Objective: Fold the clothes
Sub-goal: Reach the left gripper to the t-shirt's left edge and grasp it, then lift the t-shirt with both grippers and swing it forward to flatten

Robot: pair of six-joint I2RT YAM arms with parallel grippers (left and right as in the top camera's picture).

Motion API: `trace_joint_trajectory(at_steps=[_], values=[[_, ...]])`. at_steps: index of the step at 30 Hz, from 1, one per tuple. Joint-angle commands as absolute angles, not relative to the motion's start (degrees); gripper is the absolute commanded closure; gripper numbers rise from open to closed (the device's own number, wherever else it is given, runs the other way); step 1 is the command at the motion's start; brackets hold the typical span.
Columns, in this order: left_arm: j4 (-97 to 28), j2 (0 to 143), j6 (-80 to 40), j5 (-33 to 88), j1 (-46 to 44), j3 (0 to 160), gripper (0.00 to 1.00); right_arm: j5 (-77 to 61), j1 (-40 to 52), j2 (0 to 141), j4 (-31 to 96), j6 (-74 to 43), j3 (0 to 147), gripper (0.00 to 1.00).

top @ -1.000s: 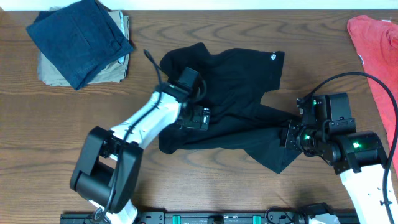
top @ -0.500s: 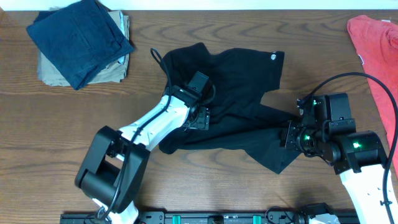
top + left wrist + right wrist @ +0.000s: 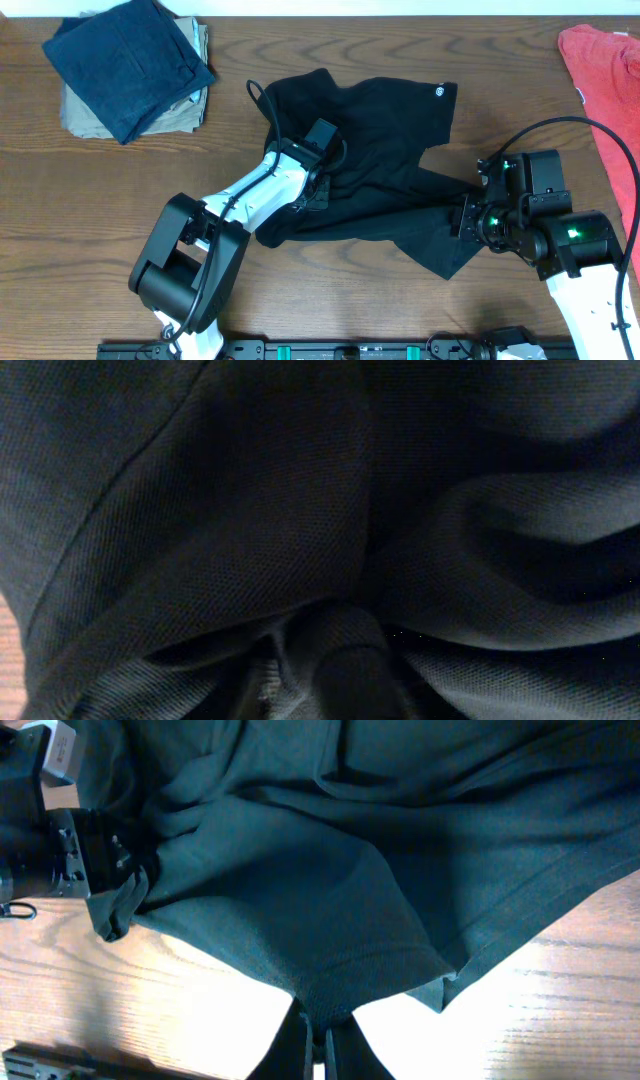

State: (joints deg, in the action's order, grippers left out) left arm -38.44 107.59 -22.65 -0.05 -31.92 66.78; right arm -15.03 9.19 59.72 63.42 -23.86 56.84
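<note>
The clothes, a black T-shirt (image 3: 390, 130), lie crumpled in the middle of the table, a tiny white logo near the far right corner. My left gripper (image 3: 318, 190) presses down on the shirt's left half. In the left wrist view black fabric (image 3: 250, 510) fills the frame, and a fold of it bunches between the left gripper's (image 3: 325, 685) closing jaws. My right gripper (image 3: 462, 222) is shut on the shirt's near right hem. The right wrist view shows that hem (image 3: 350, 850) pinched in the right gripper (image 3: 320, 1042) above the wood.
A navy folded garment (image 3: 125, 60) lies on a tan one (image 3: 195, 100) at the far left. A red garment (image 3: 610, 80) hangs over the right edge. A black rail (image 3: 350, 350) runs along the near edge. The left arm's wrist (image 3: 80, 860) shows in the right wrist view.
The left gripper slid a little right over the shirt and its jaws began to close on a fold. The right gripper and the hem it holds stayed put.
</note>
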Motion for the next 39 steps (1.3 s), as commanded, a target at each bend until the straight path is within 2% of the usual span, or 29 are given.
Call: trace_joint_trajectory(at_steps=[1,6,18,26,32,39], values=[[-38.5,107.8,-22.6,-0.8,-31.8,67.1,0.73,-15.0,10.2,59.6,63.5,-23.3,57.5,0.99],[-38.5,107.2,-22.6,-1.0,-31.8,67.1,0.85,-14.8,10.2,59.6,63.4,-23.3,57.5,0.99],[-42.3,95.9,-22.6,-2.7,-31.8,67.1,0.93,-13.9,10.2,59.6,63.4,-23.3,57.5,0.99],[-47.6,82.3,-22.6,-2.7,-31.8,67.1,0.94,-13.9,10.0,59.6,64.2,-23.5,59.9,0.99],[-54.1,64.9,-23.1,-7.9,-31.8,69.2,0.94,-9.7,7.7,59.6,71.7,-23.5,72.5,0.99],[-62.4,46.8,-24.6,-13.0,-31.8,81.0,0.94,-2.7,4.7,59.6,83.0,-22.7,92.5,0.99]])
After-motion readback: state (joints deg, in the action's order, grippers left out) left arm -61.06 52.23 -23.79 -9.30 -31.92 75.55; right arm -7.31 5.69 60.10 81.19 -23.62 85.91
